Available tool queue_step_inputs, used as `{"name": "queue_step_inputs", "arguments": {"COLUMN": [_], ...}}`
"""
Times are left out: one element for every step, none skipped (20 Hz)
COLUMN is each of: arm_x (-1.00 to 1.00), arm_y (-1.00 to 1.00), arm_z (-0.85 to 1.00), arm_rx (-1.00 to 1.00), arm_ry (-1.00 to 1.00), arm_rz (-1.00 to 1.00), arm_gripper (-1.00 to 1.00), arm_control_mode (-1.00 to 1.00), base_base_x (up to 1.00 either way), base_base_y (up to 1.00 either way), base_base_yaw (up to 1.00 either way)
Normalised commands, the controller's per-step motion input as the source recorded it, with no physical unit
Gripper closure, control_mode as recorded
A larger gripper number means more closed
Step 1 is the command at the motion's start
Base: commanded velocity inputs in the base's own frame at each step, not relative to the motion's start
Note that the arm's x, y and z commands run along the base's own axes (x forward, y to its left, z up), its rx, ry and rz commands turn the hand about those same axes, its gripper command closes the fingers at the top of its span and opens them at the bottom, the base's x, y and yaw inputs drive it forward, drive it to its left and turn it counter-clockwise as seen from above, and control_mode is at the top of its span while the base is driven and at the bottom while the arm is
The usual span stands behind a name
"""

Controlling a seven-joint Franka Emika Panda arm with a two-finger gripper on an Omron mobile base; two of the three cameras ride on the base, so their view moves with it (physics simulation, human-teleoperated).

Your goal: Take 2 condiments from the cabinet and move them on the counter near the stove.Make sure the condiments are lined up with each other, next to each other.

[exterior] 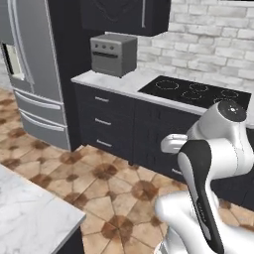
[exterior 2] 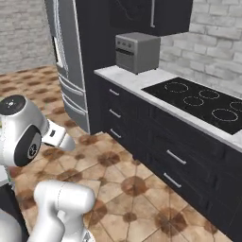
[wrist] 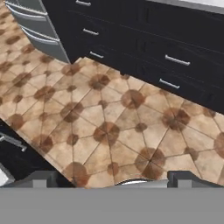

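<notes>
Left base view: we're looking at the counter (exterior: 111,82), white-grey marble on black base drawers, running from the steel fridge (exterior: 34,74) out to the right. The stove (exterior: 198,92) is sitting flush in it, flat black with white burner rings. A grey toaster oven (exterior: 113,53) is standing on the counter left of the stove, well apart from it. The cabinet (exterior: 119,15) is hanging above the toaster oven, black, door shut, grey bar handle (exterior: 143,14) running down its right side. We're not seeing the condiments here; the door is hiding whatever is inside. The arm (exterior: 208,168) is rising at lower right, folded, elbow high, forearm pointing left over the tiled floor (exterior: 99,188).

Right base view: same layout from the other side, stove (exterior 2: 203,101) nearer, toaster oven (exterior 2: 137,51) beyond it, cabinet (exterior 2: 142,14) above with the door shut. The arm (exterior 2: 28,137) is sitting low at left, short of the counter (exterior 2: 137,80).

Hand view: camera is pointing down at the floor (wrist: 109,127) in front of the base drawers (wrist: 144,48). The gripper (wrist: 112,180) is showing both tips at the bottom edge, spread wide apart, nothing between them; the claw is fully open and gripping nothing.
</notes>
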Motion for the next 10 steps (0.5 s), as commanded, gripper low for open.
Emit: {"name": "queue_step_inputs", "arguments": {"arm_x": [0.0,0.0,0.0,0.0,0.0,0.0,0.0,0.0,0.0,0.0], "arm_y": [0.0,0.0,0.0,0.0,0.0,0.0,0.0,0.0,0.0,0.0], "arm_z": [0.0,0.0,0.0,0.0,0.0,0.0,0.0,0.0,0.0,0.0], "arm_rx": [0.0,0.0,0.0,0.0,0.0,0.0,0.0,0.0,0.0,0.0], "arm_ry": [0.0,0.0,0.0,0.0,0.0,0.0,0.0,0.0,0.0,0.0], "arm_rz": [0.0,0.0,0.0,0.0,0.0,0.0,0.0,0.0,0.0,0.0], "arm_gripper": [-1.0,-1.0,-1.0,-1.0,-1.0,-1.0,-1.0,-1.0,-1.0,-1.0], "arm_control_mode": [1.0,1.0,1.0,1.0,1.0,1.0,1.0,1.0,1.0,1.0], "base_base_x": [-1.0,-1.0,-0.98,-0.92,-0.91,-0.93,-0.99,-1.0,-0.99,-0.94], "base_base_y": [0.31,0.31,0.22,0.0,0.0,0.0,0.0,0.06,0.14,0.28], "base_base_yaw": [0.25,0.25,0.27,0.32,0.32,0.31,0.3,0.28,0.28,0.28]}}
